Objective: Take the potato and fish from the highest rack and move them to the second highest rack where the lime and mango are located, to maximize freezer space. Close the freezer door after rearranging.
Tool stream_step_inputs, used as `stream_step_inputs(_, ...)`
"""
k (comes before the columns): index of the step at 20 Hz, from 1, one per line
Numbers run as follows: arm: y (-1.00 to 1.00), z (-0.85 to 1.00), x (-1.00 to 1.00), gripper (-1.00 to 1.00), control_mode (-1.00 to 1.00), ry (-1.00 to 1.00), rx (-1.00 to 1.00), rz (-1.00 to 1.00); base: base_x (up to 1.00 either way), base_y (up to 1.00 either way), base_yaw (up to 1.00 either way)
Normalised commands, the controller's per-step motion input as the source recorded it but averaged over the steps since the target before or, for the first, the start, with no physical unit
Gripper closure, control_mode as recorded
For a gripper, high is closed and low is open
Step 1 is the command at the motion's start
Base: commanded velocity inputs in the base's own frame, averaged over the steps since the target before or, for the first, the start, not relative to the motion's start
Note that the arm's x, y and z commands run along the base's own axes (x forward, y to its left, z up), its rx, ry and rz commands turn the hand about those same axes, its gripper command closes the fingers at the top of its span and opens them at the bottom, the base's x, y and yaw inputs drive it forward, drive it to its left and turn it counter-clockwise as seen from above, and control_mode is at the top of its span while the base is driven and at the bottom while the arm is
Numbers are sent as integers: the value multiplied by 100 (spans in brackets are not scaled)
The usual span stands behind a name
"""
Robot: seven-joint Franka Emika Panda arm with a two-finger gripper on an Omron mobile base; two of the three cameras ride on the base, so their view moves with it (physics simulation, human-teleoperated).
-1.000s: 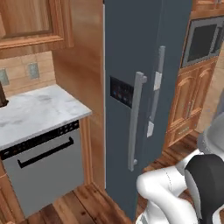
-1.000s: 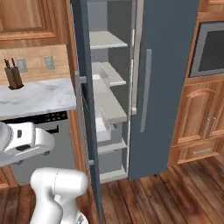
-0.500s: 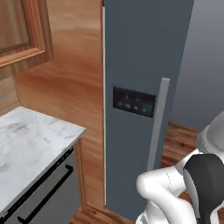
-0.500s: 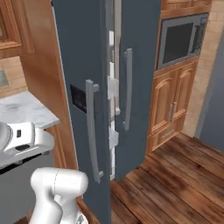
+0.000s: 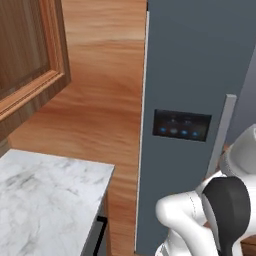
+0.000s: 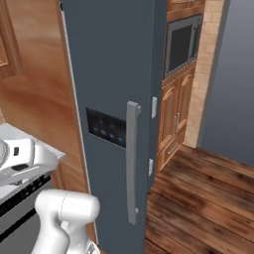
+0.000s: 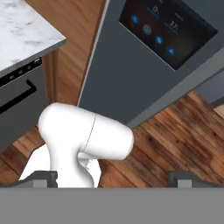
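Note:
The freezer door point(image 6: 109, 64) is a tall slate-blue panel, and I face its outer side at close range. It carries a dark control panel point(image 6: 105, 127) and a grey vertical bar handle point(image 6: 131, 163). The same door point(image 5: 190, 75) and its handle point(image 5: 220, 135) stand just ahead of the arm in the left base view. In the hand view my gripper point(image 7: 113, 178) is open with nothing between its fingertips point(image 7: 46, 177); it looks down at the door's lower part point(image 7: 127, 74) and the floor. The potato, fish, lime, mango and the racks are hidden behind the door.
A marble counter point(image 5: 45, 200) with a grey appliance front point(image 7: 17, 100) under it lies to the left, against a wooden side panel point(image 5: 100, 100). A wall cabinet point(image 5: 25, 55) hangs above. A built-in microwave point(image 6: 181, 47) and wooden cabinets point(image 6: 173, 119) stand right, over wood floor point(image 6: 208, 198).
The whole picture has shifted: the base has driven and turned. The freezer's shelves seen a second ago are out of sight, and the door's outer face looms closer. The gripper stays open.

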Motion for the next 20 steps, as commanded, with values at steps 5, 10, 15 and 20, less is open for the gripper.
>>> stream_step_inputs(5, 1, 4, 73, -100, -100, -1, 19, -14, 0, 0, 0)
stream_step_inputs(10, -9, 12, 80, -100, -100, -9, 38, -5, 0, 0, 0)
stream_step_inputs(15, -4, 1, 72, -100, -100, -13, 33, -50, 0, 0, 0)
stream_step_inputs(20, -5, 7, 67, -100, -100, -1, 35, -73, 0, 0, 0)
